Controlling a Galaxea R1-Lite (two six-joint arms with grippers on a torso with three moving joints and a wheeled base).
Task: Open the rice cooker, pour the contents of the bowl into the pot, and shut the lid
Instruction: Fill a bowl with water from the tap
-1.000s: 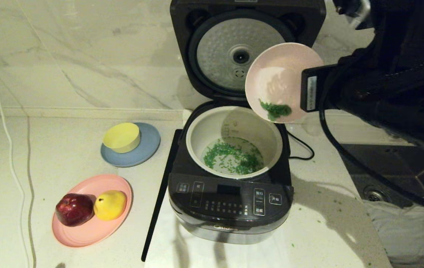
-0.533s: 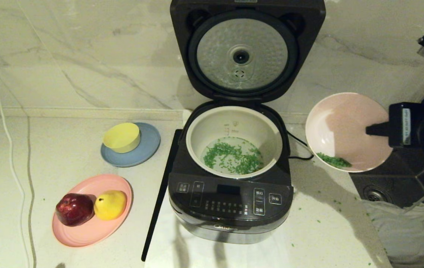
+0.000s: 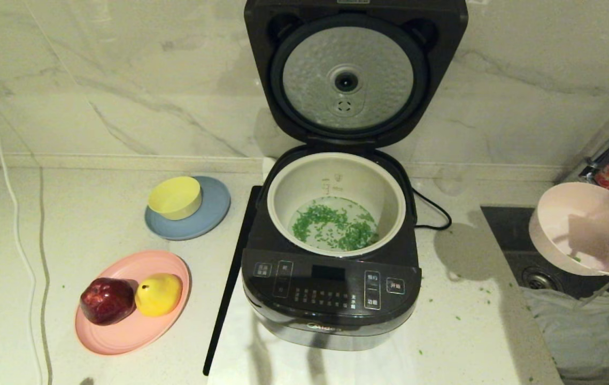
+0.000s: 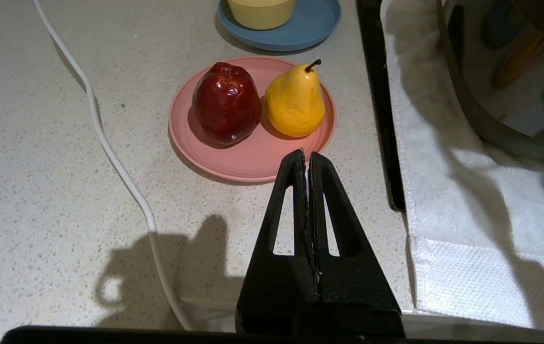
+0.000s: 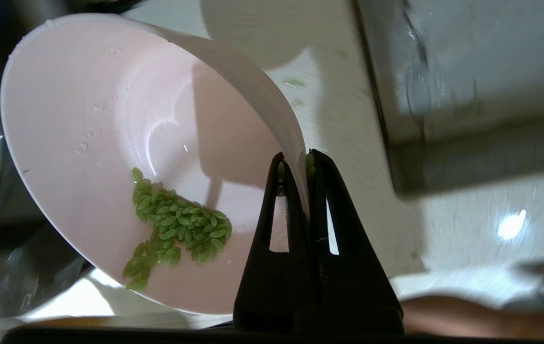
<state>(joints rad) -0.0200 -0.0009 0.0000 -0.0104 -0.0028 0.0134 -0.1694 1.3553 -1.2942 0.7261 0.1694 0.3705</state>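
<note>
A: Bowl (image 3: 582, 227) placement first, please. Where is it?

B: At three o'clock from the rice cooker (image 3: 331, 256), well apart, out over the dark sink area. The right gripper (image 5: 294, 165) is pinched tight on its rim, holding the pale pink bowl tilted. A small clump of green bits (image 5: 176, 229) lies inside the bowl; most of the contents (image 3: 334, 227) lie in the pot (image 3: 336, 166).

A: And the lid?

B: The lid (image 3: 355, 75) stands upright at twelve o'clock behind the pot, its dimpled silver underside facing forward.

A: Which arm is nearer to it?

B: Probably the right, though its hand is occupied. The left gripper (image 4: 307, 157) is parked with jaws pressed together and empty, near a pink plate (image 4: 252, 162) holding a red apple (image 4: 226, 102) and a yellow pear (image 4: 295, 100).
</note>
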